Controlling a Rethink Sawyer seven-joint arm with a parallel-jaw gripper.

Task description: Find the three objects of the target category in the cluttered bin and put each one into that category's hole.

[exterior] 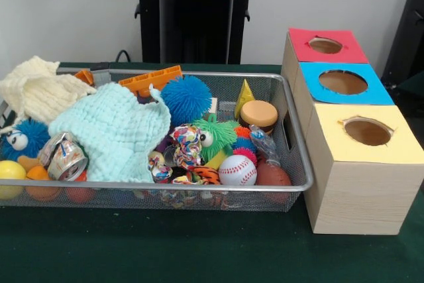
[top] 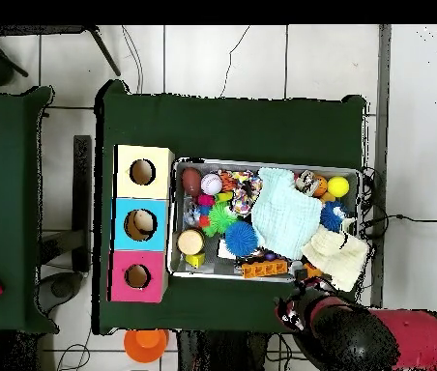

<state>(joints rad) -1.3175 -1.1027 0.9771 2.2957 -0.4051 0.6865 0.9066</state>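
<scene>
The wire mesh bin (exterior: 165, 185) is packed with toys; it also shows in the overhead view (top: 173, 217). No tan and orange-brown plush animal shows clearly. A small orange, black-striped thing (exterior: 203, 175) lies at the bin's front, half buried, and I cannot tell what it is. The red-topped box's hole (exterior: 325, 45) is the farthest of three in the front view and shows in the overhead view too (top: 137, 276). My arm (top: 358, 333) is drawn back outside the bin's corner. Its gripper end (top: 298, 307) is too unclear to read.
A mint knitted cloth (exterior: 116, 130) and a cream one (exterior: 36, 91) cover the bin's left half. Around them lie a blue puffer ball (exterior: 186, 97), a green fuzzy toy (exterior: 213, 136), a baseball (exterior: 236, 170), a jar (exterior: 259, 114) and a crushed can (exterior: 65, 158). The blue-topped (exterior: 342, 82) and yellow-topped (exterior: 368, 132) boxes stand beside the bin.
</scene>
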